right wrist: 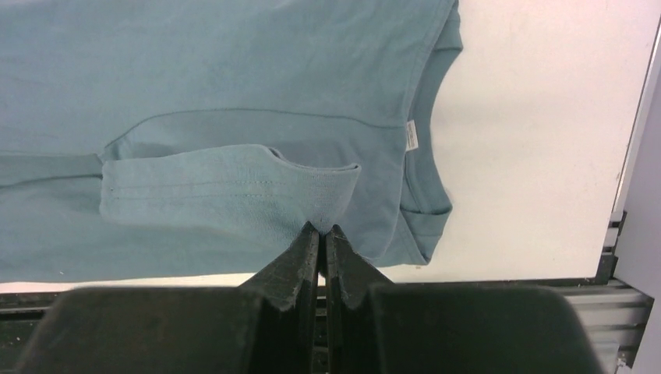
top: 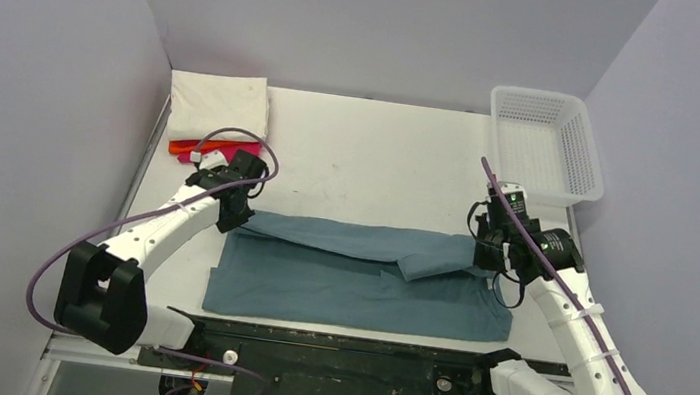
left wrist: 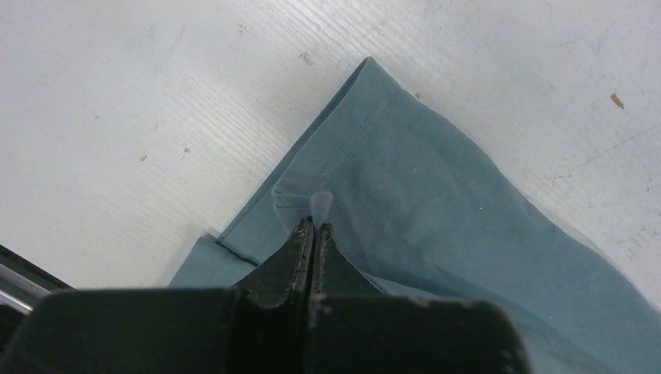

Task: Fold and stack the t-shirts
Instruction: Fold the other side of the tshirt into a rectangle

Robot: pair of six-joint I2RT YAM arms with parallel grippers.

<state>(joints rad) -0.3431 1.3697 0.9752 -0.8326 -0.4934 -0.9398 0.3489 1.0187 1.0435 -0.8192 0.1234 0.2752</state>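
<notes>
A dusty teal-blue t-shirt lies lengthwise across the near part of the table, its far long edge folded over toward the front. My left gripper is at its left end, shut on a pinch of the cloth near the hem corner. My right gripper is at the collar end, shut on the shirt's edge next to the folded sleeve. The neckline with its label shows in the right wrist view. A folded cream-white shirt lies at the back left on orange and pink-magenta ones.
A white plastic mesh basket stands at the back right corner. Grey walls close in the table on three sides. A black rail runs along the near edge between the arm bases.
</notes>
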